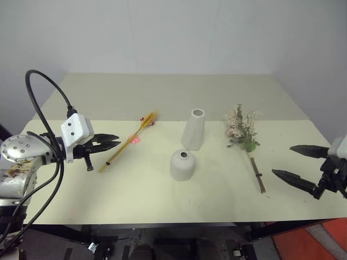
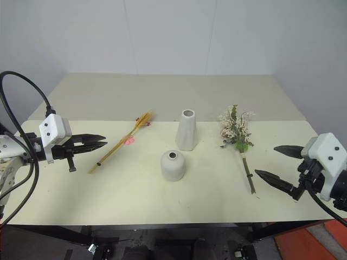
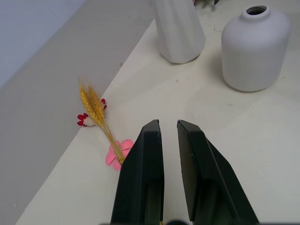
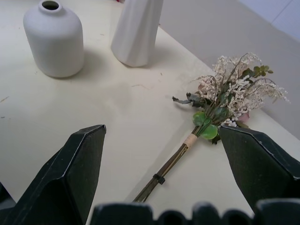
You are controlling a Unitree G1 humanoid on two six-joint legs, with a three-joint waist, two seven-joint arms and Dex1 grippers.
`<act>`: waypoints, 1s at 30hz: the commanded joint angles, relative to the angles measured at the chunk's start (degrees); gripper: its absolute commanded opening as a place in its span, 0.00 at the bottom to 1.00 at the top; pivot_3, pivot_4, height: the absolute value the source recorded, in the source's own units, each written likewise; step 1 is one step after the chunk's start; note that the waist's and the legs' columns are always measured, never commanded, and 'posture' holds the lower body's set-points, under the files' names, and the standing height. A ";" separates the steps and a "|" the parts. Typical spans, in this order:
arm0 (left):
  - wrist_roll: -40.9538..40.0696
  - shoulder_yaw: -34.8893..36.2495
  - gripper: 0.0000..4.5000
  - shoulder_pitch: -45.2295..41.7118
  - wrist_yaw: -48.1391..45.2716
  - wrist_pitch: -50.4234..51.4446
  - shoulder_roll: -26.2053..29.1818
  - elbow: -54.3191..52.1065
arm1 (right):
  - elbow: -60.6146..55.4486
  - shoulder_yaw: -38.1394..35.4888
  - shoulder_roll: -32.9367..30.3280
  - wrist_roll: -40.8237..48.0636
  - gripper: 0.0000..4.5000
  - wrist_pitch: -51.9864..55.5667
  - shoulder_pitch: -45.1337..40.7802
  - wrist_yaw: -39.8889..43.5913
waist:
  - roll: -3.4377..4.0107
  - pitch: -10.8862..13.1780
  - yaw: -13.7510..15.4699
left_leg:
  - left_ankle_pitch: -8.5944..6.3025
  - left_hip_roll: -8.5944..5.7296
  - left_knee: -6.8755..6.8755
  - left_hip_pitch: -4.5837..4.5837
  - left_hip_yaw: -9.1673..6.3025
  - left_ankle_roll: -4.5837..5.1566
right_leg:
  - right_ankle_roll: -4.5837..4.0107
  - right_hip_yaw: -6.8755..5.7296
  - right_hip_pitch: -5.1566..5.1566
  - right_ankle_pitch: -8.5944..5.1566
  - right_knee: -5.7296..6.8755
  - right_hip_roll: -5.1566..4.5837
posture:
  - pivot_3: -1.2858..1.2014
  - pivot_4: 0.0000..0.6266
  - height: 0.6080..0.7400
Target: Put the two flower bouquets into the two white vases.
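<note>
Both bouquets on the table: wheat spray [image 1: 129, 140] just beyond near-closed left gripper [image 1: 115, 141], bushy bunch [image 1: 244, 136] before wide-open right gripper [image 1: 286, 161]

You have no text, label, brand, number or sign to read anywhere in these views.
</note>
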 commanded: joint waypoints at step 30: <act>3.95 -8.32 0.14 -9.92 -1.48 -6.13 -4.05 1.79 | 40.26 50.47 -1.34 -5.97 1.00 40.26 -60.41 -14.77 | 0.02 0.05 0.02 | 0.03 -0.08 0.18 -1.23 -0.01 -0.02 | -0.45 -0.01 -1.19 0.45 0.07 -0.05 | 0.52 0.24 1.00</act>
